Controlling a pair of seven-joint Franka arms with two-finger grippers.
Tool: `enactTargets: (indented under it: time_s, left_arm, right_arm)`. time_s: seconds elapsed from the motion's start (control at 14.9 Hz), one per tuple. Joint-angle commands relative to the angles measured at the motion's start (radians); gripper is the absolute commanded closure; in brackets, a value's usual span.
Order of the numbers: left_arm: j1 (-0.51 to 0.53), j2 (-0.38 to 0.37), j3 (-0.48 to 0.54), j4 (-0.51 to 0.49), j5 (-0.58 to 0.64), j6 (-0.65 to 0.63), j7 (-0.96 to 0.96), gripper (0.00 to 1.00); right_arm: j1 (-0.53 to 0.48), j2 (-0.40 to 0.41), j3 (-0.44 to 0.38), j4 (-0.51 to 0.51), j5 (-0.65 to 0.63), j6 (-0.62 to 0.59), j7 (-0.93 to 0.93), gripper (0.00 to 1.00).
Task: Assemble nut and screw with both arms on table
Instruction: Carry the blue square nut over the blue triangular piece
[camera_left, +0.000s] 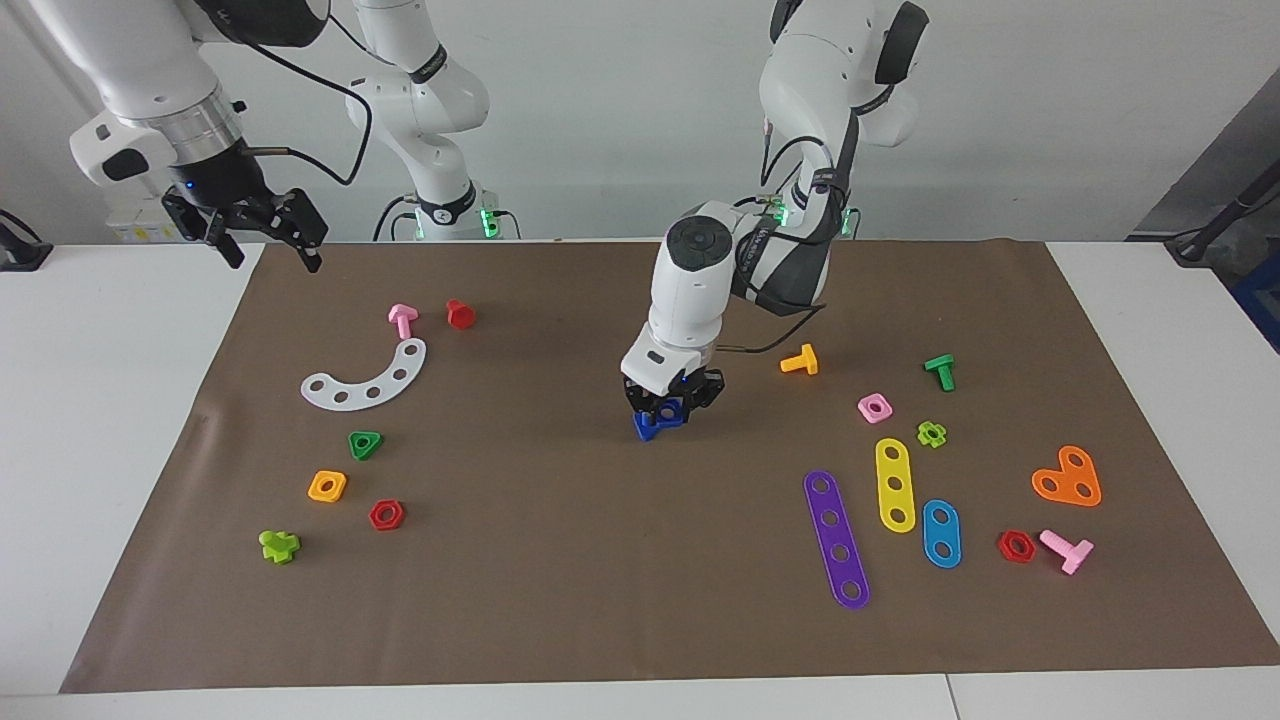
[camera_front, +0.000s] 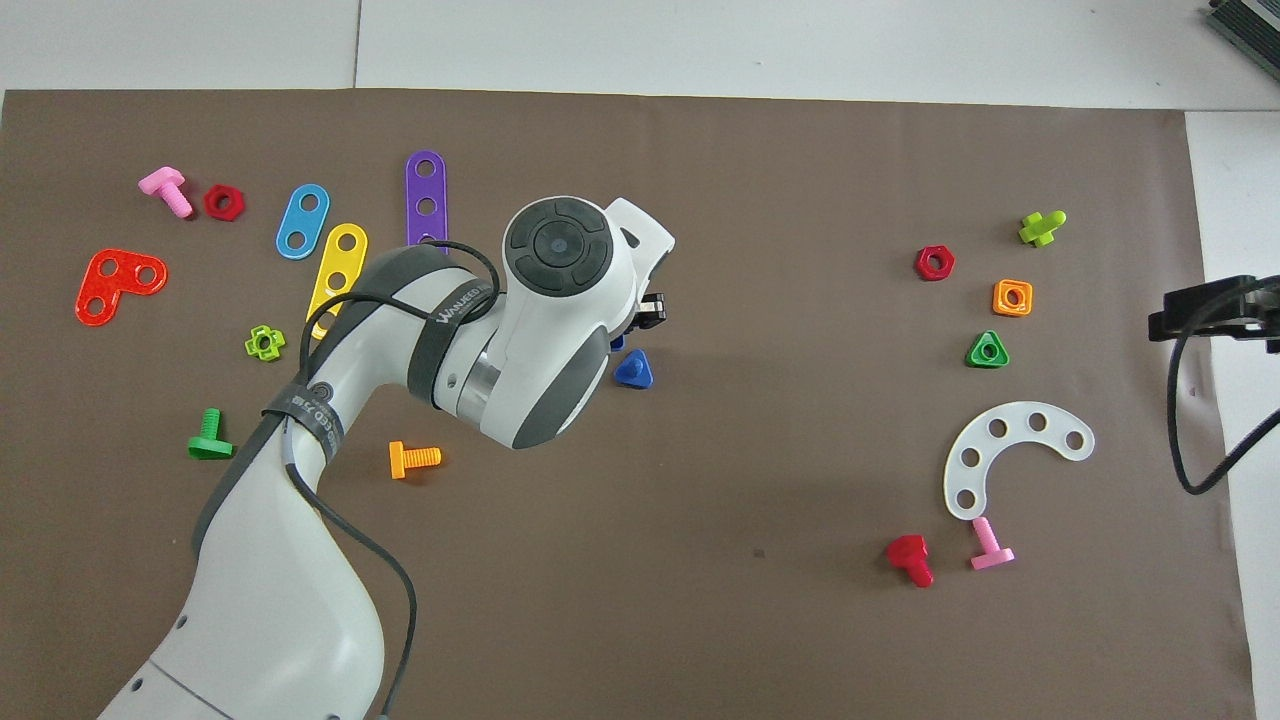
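My left gripper (camera_left: 672, 403) is low over the middle of the brown mat (camera_left: 560, 580), fingers down, closed around a small dark-blue piece that looks like the nut (camera_left: 672, 408). The dark-blue screw (camera_left: 648, 428) rests on the mat right under it, clear of that piece; the two are not joined. In the overhead view the screw's triangular head (camera_front: 633, 370) shows beside the left wrist, and the nut is almost hidden under the gripper (camera_front: 640, 325). My right gripper (camera_left: 270, 255) hangs open and empty, raised over the mat's edge at the right arm's end, and also shows in the overhead view (camera_front: 1205, 312).
Toward the right arm's end lie a white curved strip (camera_left: 370, 378), pink bolt (camera_left: 402, 320), red bolt (camera_left: 460, 314), green triangular nut (camera_left: 365, 444), orange nut (camera_left: 327, 486) and red nut (camera_left: 386, 514). Toward the left arm's end lie an orange bolt (camera_left: 800, 361), pink nut (camera_left: 874, 407) and coloured strips (camera_left: 836, 538).
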Motion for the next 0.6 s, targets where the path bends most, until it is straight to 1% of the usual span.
enactTargets:
  time_s: [0.0,0.13,0.27,0.54]
  left_arm:
    - [-0.020,0.021,0.018,0.032,0.002,0.017,-0.016,1.00]
    - [-0.022,0.021,0.016,0.014,0.005,0.035,-0.016,1.00]
    - [-0.040,0.019,0.016,0.000,0.002,0.055,-0.016,0.96]
    - [-0.055,0.007,0.016,-0.037,0.002,0.060,-0.016,0.97]
  right_arm:
    - [-0.011,0.004,0.010,0.007,-0.004,-0.018,-0.021,0.00]
    - [-0.011,0.004,0.010,0.007,-0.004,-0.018,-0.021,0.00]
    - [-0.011,0.004,0.010,0.007,-0.004,-0.018,-0.021,0.00]
    - [-0.011,0.004,0.010,0.007,-0.004,-0.018,-0.021,0.00]
